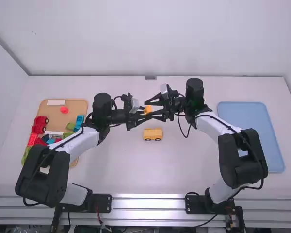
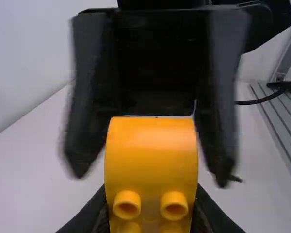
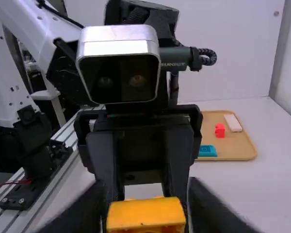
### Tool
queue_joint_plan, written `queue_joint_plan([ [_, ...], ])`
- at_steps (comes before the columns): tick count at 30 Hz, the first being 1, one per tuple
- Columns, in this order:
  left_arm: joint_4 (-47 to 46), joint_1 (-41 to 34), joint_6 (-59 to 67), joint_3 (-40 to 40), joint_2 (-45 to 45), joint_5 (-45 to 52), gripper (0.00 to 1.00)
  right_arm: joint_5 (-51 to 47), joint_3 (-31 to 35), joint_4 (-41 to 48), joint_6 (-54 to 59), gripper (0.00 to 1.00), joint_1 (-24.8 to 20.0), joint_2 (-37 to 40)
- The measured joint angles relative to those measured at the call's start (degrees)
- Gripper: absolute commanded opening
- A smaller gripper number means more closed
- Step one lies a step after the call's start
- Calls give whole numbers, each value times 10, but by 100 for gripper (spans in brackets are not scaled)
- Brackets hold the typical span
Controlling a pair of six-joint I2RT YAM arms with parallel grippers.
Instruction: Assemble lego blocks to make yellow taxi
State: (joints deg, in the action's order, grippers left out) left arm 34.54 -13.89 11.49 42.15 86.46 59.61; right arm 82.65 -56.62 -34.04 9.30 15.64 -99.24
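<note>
White walls point(image 1: 150, 39) enclose the rear and sides of a white surface point(image 1: 116, 170), over which two arms meet. Left gripper point(image 2: 150, 208): fingers closed against opposite sides of a yellow-orange block point(image 2: 151, 153), which lies between them with two round studs exposed. Right gripper point(image 3: 145, 194): fingers spread wide, one on either side of the same block, with a visible gap and no hold on it. Yellow wheeled body point(image 1: 153, 134): upright on the surface near both grippers, on the side toward the arm bases, and unattached to the held block. Wooden tray point(image 1: 77, 109): beyond the left gripper on that arm's outer side, carrying red, green, blue and white pieces. Blue tray point(image 1: 242, 121): well apart from the right gripper, on its outer side. Progress: the wheeled lower part of the taxi appears assembled; the held block, probably an upper part, remains to be joined to it. Whether further pieces are required cannot be told. A transfer from the right gripper to the left seems the step in hand.
</note>
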Motion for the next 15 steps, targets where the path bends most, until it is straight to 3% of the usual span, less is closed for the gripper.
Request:
queue_joint_plan([
  [5,-41,4,-20,1,0,-31,3,-16,0,-40,-15,99,-11,0],
  [10,-205,14,-10,28,0,-117,4,-138,-1,28,-44,99,-54,0],
  [15,-416,7,39,101,0,-289,7,-306,-2,115,-55,99,-71,1],
])
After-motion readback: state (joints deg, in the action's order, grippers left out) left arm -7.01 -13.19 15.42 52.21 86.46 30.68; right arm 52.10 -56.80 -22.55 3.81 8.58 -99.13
